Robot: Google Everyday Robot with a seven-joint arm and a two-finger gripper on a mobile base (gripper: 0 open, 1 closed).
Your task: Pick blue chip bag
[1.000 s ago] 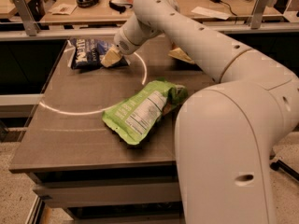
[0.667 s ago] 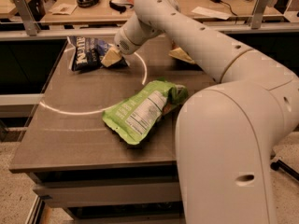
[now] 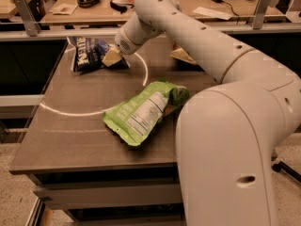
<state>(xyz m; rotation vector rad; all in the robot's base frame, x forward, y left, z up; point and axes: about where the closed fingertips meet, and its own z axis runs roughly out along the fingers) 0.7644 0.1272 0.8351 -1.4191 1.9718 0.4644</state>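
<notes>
The blue chip bag (image 3: 88,54), dark navy with white lettering, lies at the far left of the brown table (image 3: 70,135). My gripper (image 3: 112,57) is at the bag's right edge and touches it, with the white arm reaching in from the right. The part of the bag under the gripper is hidden.
A bright green bag (image 3: 141,112) with a white nutrition label lies mid-table. A brown-and-yellow bag (image 3: 181,54) is partly hidden behind the arm at the back. A white arc (image 3: 75,112) is drawn on the table. A cluttered desk (image 3: 94,4) stands behind a rail.
The blue bag's left end appears to sit slightly higher than before. The gripper stays at the bag's right edge, and the arm has barely moved.
</notes>
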